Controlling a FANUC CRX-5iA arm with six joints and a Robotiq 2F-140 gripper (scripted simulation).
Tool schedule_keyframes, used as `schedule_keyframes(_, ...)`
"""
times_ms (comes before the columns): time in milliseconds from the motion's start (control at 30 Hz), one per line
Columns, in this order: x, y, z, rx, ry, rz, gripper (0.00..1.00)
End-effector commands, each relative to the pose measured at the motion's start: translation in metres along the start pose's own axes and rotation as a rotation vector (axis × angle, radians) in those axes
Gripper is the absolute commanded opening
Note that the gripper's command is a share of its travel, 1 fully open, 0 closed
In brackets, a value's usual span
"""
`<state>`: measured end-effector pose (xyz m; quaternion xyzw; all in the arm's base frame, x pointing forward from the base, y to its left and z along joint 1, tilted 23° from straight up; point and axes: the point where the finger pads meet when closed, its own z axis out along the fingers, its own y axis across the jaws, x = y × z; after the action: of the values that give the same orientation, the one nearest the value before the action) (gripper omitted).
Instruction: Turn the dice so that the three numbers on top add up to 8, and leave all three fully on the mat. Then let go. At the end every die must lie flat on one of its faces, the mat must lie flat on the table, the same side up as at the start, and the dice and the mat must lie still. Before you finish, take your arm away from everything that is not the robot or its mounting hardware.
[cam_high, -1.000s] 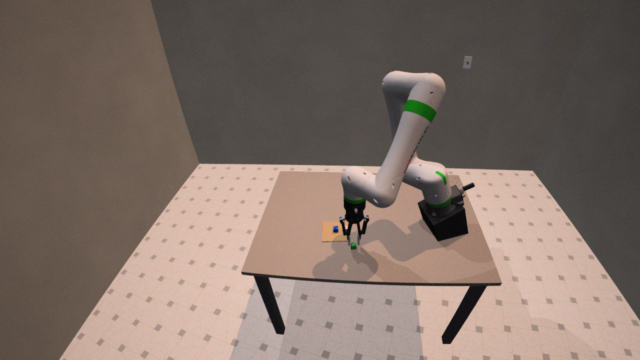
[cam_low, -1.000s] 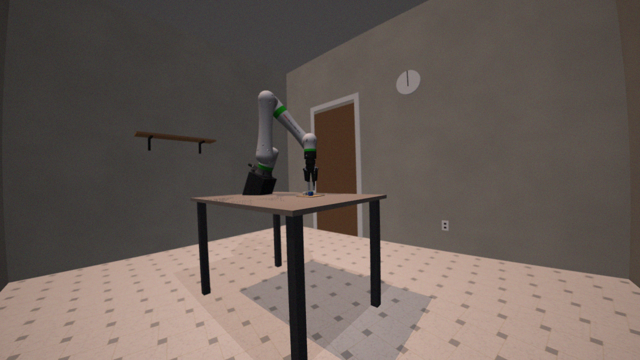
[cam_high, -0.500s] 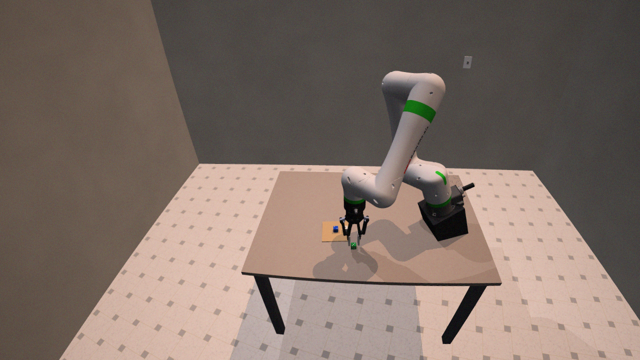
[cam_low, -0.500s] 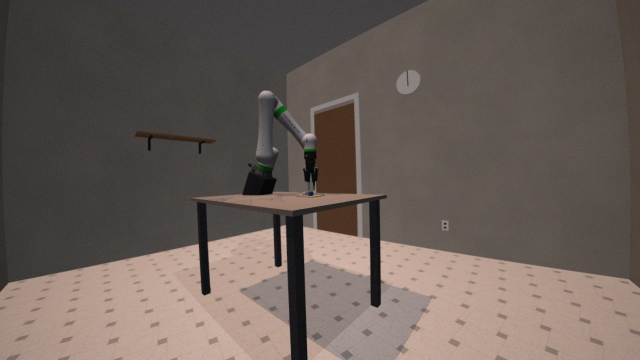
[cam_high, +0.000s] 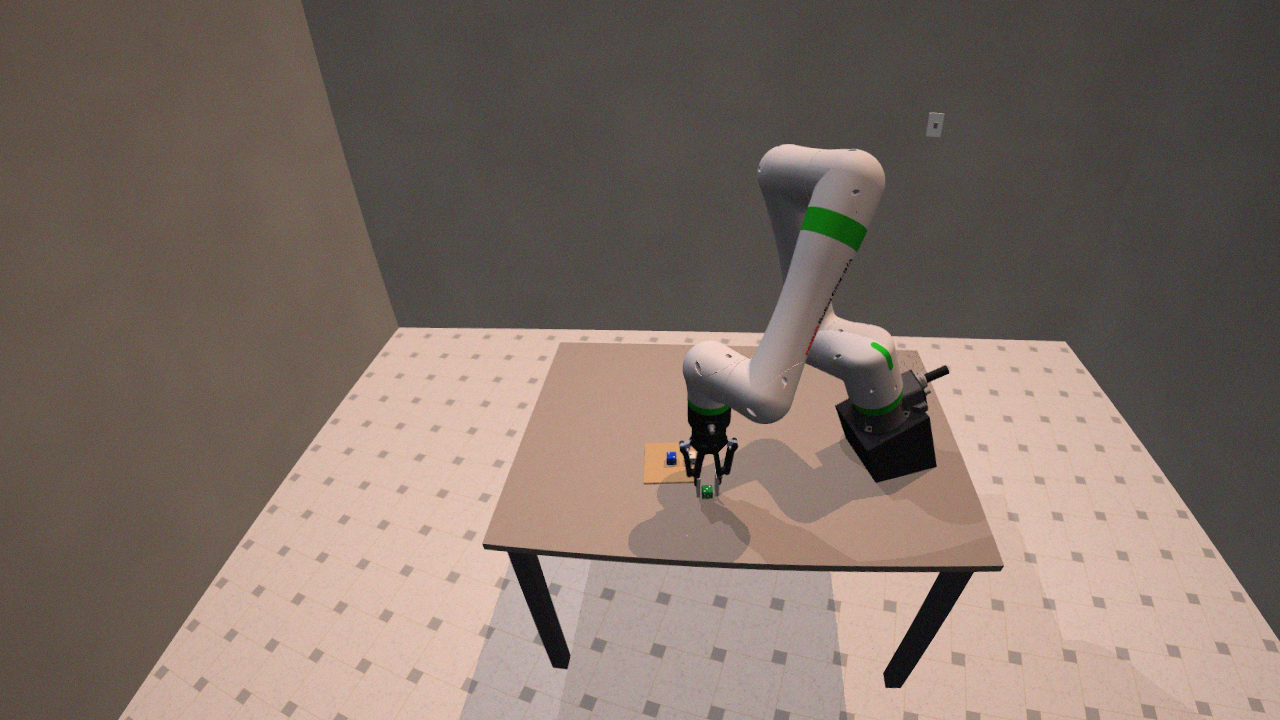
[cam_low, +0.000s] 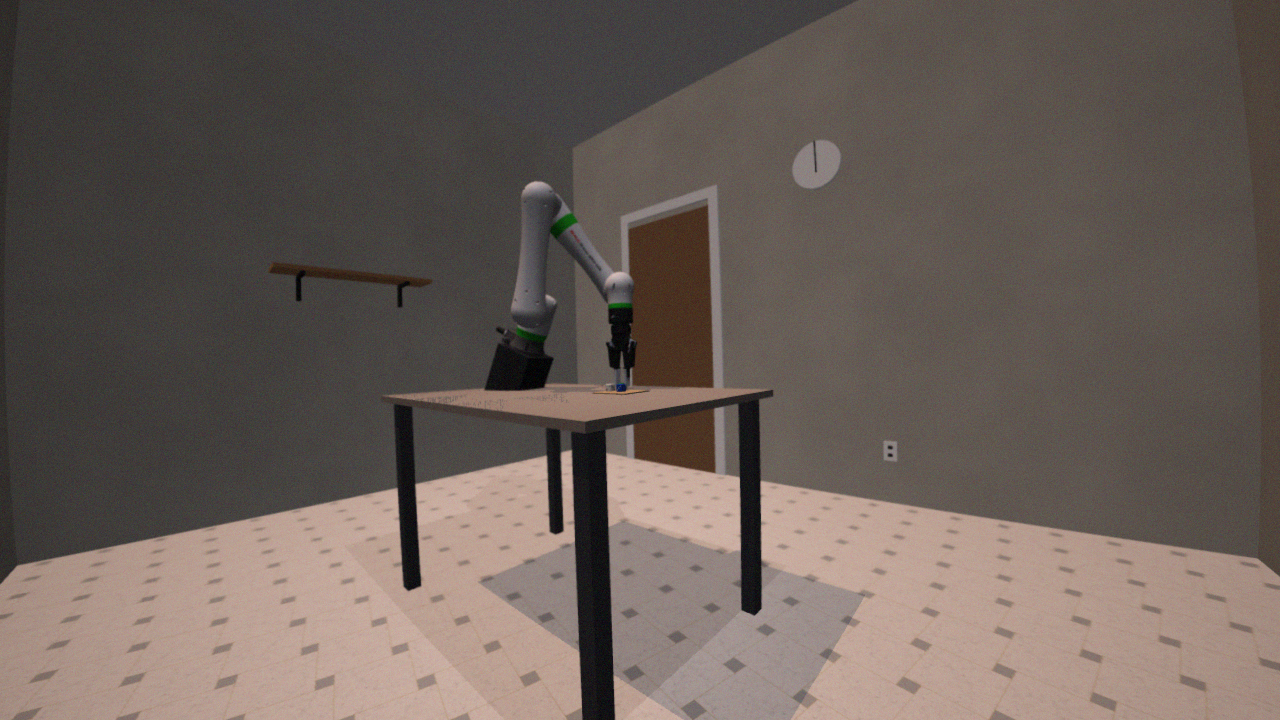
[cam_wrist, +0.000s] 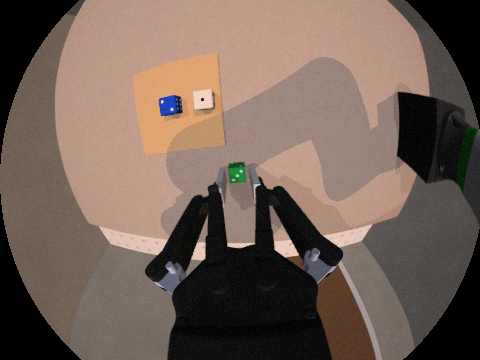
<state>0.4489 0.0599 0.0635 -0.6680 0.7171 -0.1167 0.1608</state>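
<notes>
Seemingly at the step of picking up the green die (cam_high: 707, 491) (cam_wrist: 237, 176), off the mat (cam_high: 657, 474) (cam_low: 636, 391) (cam_wrist: 165, 140) and on the table (cam_high: 590, 394) (cam_low: 501, 402) (cam_wrist: 300, 30), near the mat's closest corner in the wrist view. Gripper (cam_high: 708, 486) (cam_low: 623, 380) (cam_wrist: 237, 173) pointing down, partly open, with fingers on either side of the die, slim gaps showing, and no hold on anything. On the mat: blue die (cam_high: 671, 458) (cam_low: 620, 387) (cam_wrist: 167, 106) with two up, and white die (cam_high: 691, 458) (cam_low: 609, 386) (cam_wrist: 203, 100) with one up, near an edge, not touching each other. On top of green, apparently three, though small pips make for a cautious reading. If so, six in all: not enough, with a five wanted on green should blue and white be left alone. Next, judging from this: settle to grasp height, keep centred, close gently, check for a firm grip, then lift and work out the turn. Watch for nudging or skewing green on closing. Later, set down flat, fully on the mat, without bumping white; then let go and back well away.
</notes>
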Motion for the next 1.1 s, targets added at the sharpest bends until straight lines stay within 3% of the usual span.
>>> schedule_keyframes(0,-0.0001,-0.0003,0.0044,0.0,0.0,0.0,0.25)
schedule_keyframes(1067,-0.0001,-0.0003,0.0078,0.0,0.0,0.0,0.25)
